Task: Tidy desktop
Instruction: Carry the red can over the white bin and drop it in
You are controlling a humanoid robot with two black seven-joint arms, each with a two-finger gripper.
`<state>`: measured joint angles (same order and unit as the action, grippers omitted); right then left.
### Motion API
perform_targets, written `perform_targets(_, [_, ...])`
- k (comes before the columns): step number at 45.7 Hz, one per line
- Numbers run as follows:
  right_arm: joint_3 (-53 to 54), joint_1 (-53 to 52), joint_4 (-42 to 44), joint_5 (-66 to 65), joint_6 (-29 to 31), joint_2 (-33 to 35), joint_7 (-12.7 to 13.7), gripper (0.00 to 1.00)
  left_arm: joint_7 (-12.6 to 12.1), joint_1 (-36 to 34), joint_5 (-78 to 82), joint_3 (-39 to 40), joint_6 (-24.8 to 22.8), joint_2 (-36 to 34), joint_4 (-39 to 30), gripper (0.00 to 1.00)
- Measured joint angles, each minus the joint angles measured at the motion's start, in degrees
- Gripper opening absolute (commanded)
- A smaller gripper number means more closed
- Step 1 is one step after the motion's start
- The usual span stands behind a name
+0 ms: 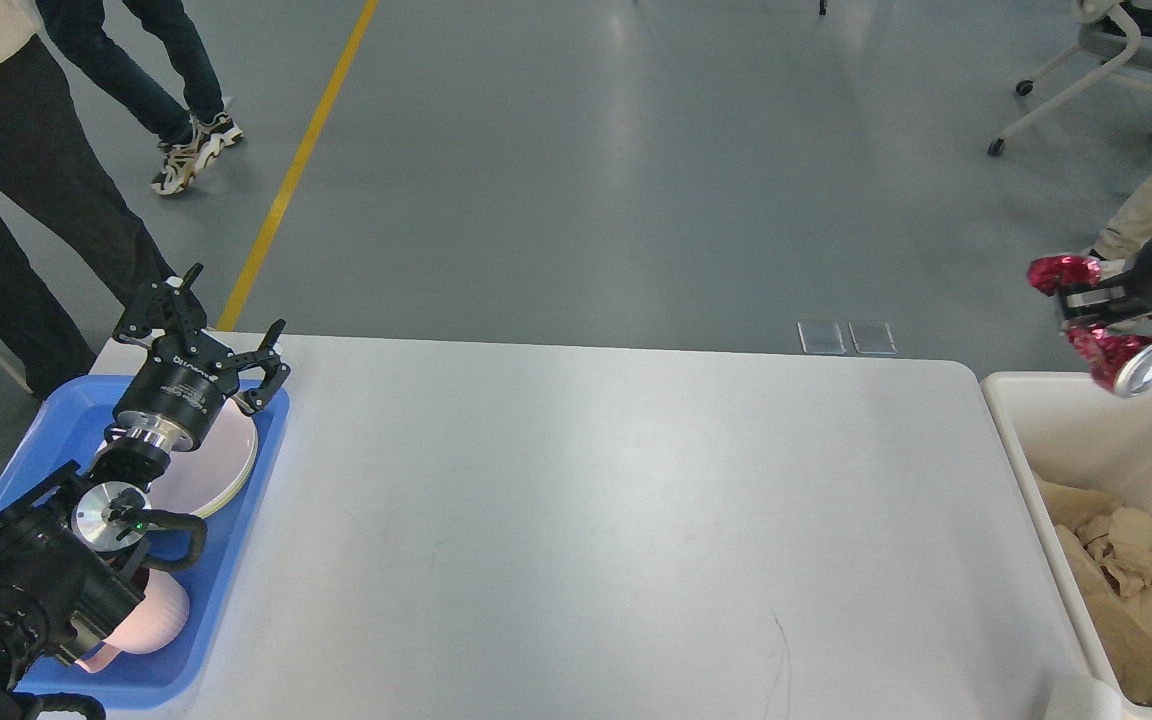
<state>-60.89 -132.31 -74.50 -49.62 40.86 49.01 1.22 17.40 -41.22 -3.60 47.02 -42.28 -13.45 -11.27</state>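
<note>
The white desktop (586, 520) fills the middle of the head view. My right gripper (1086, 300) is shut on a crushed red can (1101, 345) and holds it up in the air above the far rim of the cream bin (1011, 420), past the desktop's right edge. My left gripper (206, 320) is open and empty, held above the far end of the blue tray (236, 560) at the desktop's left edge.
The blue tray holds a pink plate (221, 465) and a pink cup (151, 620). The cream bin holds crumpled brown paper (1131, 590). People stand on the floor beyond the table at far left and far right. An office chair (1126, 50) stands far right.
</note>
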Motion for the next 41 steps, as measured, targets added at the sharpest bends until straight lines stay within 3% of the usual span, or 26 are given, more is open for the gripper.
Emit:
perform_targets(6, [-0.9,-9.3,-0.4,-1.3,8.4,1.5,1.6,0.00,0.0,0.0,0.0,0.0,0.0,0.0,0.0,1.00])
perform_targets(14, [-4.1,-9.2,1.9,-8.6,6.6,5.1,2.1,0.00,0.0,0.0,0.0,0.0,0.0,0.0,0.0,1.00])
perform_targets(21, [-8.7,4.0,10.4,-13.7,-4.3,9.0,1.6,0.00,0.0,0.0,0.0,0.0,0.0,0.0,0.0,1.00])
perform_targets(29, [-4.8,33.3,24.4,-9.8,-25.2,11.0,0.6,0.00,0.0,0.0,0.0,0.0,0.0,0.0,-0.1,1.00])
perform_targets(34, [3.3,53.1,29.4,-1.1,-36.1,6.6,0.3,0.00,0.0,0.0,0.0,0.0,0.0,0.0,-0.1,1.00])
perform_targets(40, [14.5,75.7,41.7,5.9,-43.8,-2.5,0.1,0.00,0.0,0.0,0.0,0.0,0.0,0.0,-0.1,1.00])
perform_targets(41, [16.3,78.5,44.1,6.5,-44.5,-4.0,0.0,0.06,0.0,0.0,0.0,0.0,0.0,0.0,-0.1,1.00])
